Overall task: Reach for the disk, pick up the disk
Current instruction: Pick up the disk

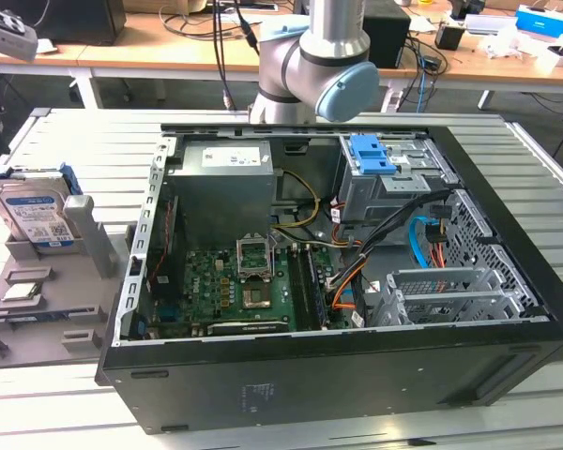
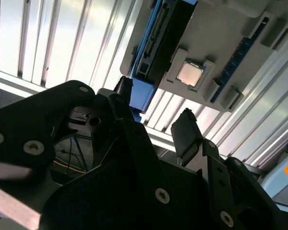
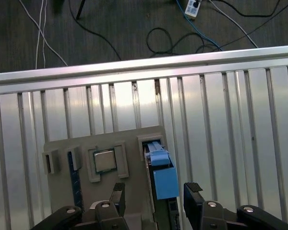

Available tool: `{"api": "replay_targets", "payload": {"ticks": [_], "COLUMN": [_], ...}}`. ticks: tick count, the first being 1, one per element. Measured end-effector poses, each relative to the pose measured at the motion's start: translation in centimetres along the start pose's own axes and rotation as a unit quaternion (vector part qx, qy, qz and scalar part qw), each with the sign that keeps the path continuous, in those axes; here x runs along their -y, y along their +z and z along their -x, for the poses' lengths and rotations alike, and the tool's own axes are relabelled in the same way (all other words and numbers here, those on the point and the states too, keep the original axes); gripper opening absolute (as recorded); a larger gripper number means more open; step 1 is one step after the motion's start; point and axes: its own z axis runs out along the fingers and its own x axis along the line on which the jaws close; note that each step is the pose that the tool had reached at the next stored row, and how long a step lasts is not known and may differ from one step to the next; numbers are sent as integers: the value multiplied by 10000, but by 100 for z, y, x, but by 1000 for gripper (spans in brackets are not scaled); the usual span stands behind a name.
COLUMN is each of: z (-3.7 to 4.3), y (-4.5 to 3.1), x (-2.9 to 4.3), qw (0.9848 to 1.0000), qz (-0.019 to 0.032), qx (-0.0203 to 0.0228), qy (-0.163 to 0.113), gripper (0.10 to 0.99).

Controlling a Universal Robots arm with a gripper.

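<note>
Hovering over the upright hard drive (image 3: pixel 162 179) in its grey holder (image 3: pixel 132 136), fingers (image 3: pixel 192 191) spread wide either side, holding nothing.

In the first wrist view the gripper (image 3: pixel 155 195) has its fingers (image 3: pixel 192 190) spread, and the upright disk (image 3: pixel 162 177) shows in the gap between them with nothing across the way. The disk has bare slatted table (image 3: pixel 240 124) on one flank, and on the other the holder (image 3: pixel 134 136) with its chip (image 3: pixel 104 160) lying low. In the exterior view a grey post (image 1: pixel 92 236) stands just beside the disk on the exterior view's right and the case (image 1: pixel 357 375) rises near, so that side seems the tighter.
</note>
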Motion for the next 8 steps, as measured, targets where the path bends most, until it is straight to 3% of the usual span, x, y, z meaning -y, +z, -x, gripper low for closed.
{"api": "replay_targets", "payload": {"ticks": [8], "z": [0], "y": [51], "x": [2], "qw": [10000], "qz": [0], "qx": [0], "qy": [0], "gripper": [600]}}
